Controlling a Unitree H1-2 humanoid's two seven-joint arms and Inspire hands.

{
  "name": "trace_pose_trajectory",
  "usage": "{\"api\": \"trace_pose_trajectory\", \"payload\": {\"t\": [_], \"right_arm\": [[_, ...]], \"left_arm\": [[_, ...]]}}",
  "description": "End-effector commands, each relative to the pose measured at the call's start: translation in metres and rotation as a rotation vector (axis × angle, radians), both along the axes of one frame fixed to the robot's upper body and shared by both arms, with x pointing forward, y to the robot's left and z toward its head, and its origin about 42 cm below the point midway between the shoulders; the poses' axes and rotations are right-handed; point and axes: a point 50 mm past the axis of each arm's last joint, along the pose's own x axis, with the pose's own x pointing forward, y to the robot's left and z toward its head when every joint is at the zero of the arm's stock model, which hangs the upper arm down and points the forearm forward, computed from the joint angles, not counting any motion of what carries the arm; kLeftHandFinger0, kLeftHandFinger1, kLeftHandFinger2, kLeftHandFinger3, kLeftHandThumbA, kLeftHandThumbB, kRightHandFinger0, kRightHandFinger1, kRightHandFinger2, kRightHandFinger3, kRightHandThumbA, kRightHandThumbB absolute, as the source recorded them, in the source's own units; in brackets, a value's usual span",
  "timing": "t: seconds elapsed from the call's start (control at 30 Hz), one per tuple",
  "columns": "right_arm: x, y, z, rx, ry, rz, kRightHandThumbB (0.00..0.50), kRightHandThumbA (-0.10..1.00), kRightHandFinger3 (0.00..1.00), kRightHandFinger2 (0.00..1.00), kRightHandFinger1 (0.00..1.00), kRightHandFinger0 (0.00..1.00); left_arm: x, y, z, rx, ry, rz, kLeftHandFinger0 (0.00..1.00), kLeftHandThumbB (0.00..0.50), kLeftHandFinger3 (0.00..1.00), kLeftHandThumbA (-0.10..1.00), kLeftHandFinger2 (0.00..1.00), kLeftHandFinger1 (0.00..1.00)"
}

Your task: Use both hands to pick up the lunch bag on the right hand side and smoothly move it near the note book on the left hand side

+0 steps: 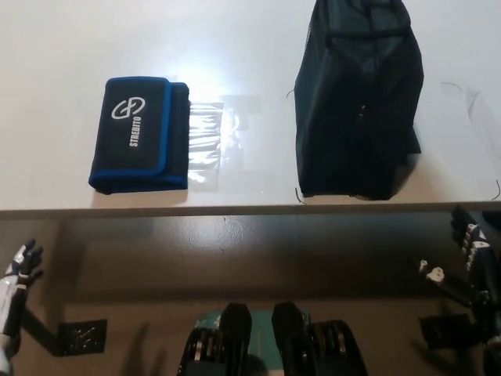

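Your black fabric lunch bag (358, 110) sits on the white counter (235, 47), well beyond both low robot hands: left robot hand (19, 270) open, right robot hand (473, 243) unclear.

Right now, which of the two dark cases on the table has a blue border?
The flat case on the left: it has a blue border and a white logo. The taller black lunch bag on the right has neither.

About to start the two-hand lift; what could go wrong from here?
1. The lunch bag looks soft and slumped, so it may sag or slip between the hands.
2. The left hand and right hand sit below the table edge and could clip it rising.
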Motion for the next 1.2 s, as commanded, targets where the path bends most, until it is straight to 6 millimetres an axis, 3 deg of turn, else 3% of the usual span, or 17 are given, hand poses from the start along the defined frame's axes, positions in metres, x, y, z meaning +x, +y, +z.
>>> {"api": "trace_pose_trajectory", "payload": {"t": [0.0, 0.1, 0.2, 0.43, 0.47, 0.5, 0.57, 0.67, 0.73, 0.77, 0.87, 1.07, 1.17], "right_arm": [[-0.032, -0.013, 0.028, -0.032, -0.156, 0.048, 0.202, 1.0, 1.0, 1.0, 1.0, 1.0], [-0.049, -0.015, 0.028, -0.038, -0.149, 0.055, 0.217, 1.0, 1.0, 1.0, 1.0, 1.0], [-0.058, -0.013, 0.026, -0.046, -0.145, 0.057, 0.257, 1.0, 1.0, 1.0, 1.0, 1.0], [-0.07, -0.006, 0.028, -0.065, -0.151, 0.071, 0.254, 1.0, 1.0, 1.0, 1.0, 1.0], [-0.073, -0.004, 0.027, -0.069, -0.147, 0.076, 0.262, 1.0, 1.0, 1.0, 1.0, 1.0], [-0.075, -0.004, 0.027, -0.07, -0.145, 0.077, 0.289, 1.0, 1.0, 1.0, 1.0, 1.0], [-0.079, -0.002, 0.029, -0.077, -0.157, 0.073, 0.273, 1.0, 1.0, 1.0, 1.0, 1.0], [-0.086, 0.0, 0.038, -0.06, -0.194, 0.067, 0.28, 1.0, 1.0, 1.0, 1.0, 1.0], [-0.091, 0.0, 0.048, -0.05, -0.232, 0.069, 0.243, 1.0, 1.0, 1.0, 1.0, 1.0], [-0.093, 0.0, 0.051, -0.054, -0.246, 0.069, 0.237, 1.0, 1.0, 1.0, 1.0, 1.0], [-0.092, -0.002, 0.061, -0.05, -0.277, 0.071, 0.216, 1.0, 1.0, 1.0, 1.0, 1.0], [-0.079, -0.001, 0.084, -0.043, -0.344, 0.064, 0.236, 1.0, 1.0, 1.0, 1.0, 1.0], [-0.073, 0.002, 0.09, -0.025, -0.37, 0.068, 0.21, 1.0, 1.0, 1.0, 1.0, 1.0]], "left_arm": [[-0.015, 0.012, 0.029, 0.109, -0.143, -0.054, 1.0, 0.124, 1.0, 1.0, 1.0, 1.0], [-0.03, 0.011, 0.025, 0.099, -0.136, -0.064, 1.0, 0.114, 1.0, 1.0, 1.0, 1.0], [-0.041, 0.008, 0.023, 0.085, -0.134, -0.07, 1.0, 0.151, 1.0, 1.0, 1.0, 1.0], [-0.063, 0.0, 0.032, 0.086, -0.144, -0.083, 1.0, 0.161, 1.0, 1.0, 1.0, 1.0], [-0.068, -0.001, 0.034, 0.081, -0.144, -0.086, 1.0, 0.178, 1.0, 1.0, 1.0, 1.0], [-0.07, -0.001, 0.034, 0.079, -0.142, -0.087, 1.0, 0.232, 1.0, 1.0, 1.0, 1.0], [-0.076, -0.005, 0.04, 0.073, -0.162, -0.101, 1.0, 0.216, 1.0, 1.0, 1.0, 1.0], [-0.082, -0.018, 0.057, 0.08, -0.212, -0.13, 1.0, 0.251, 1.0, 1.0, 1.0, 1.0], [-0.084, -0.03, 0.07, 0.083, -0.275, -0.155, 1.0, 0.195, 1.0, 1.0, 1.0, 1.0], [-0.085, -0.036, 0.076, 0.078, -0.295, -0.163, 1.0, 0.201, 1.0, 1.0, 1.0, 1.0], [-0.081, -0.053, 0.094, 0.073, -0.363, -0.2, 1.0, 0.229, 1.0, 1.0, 1.0, 1.0], [-0.057, -0.087, 0.136, 0.091, -0.478, -0.297, 1.0, 0.241, 1.0, 1.0, 1.0, 1.0], [-0.043, -0.103, 0.149, 0.081, -0.513, -0.344, 1.0, 0.265, 1.0, 1.0, 1.0, 1.0]]}}
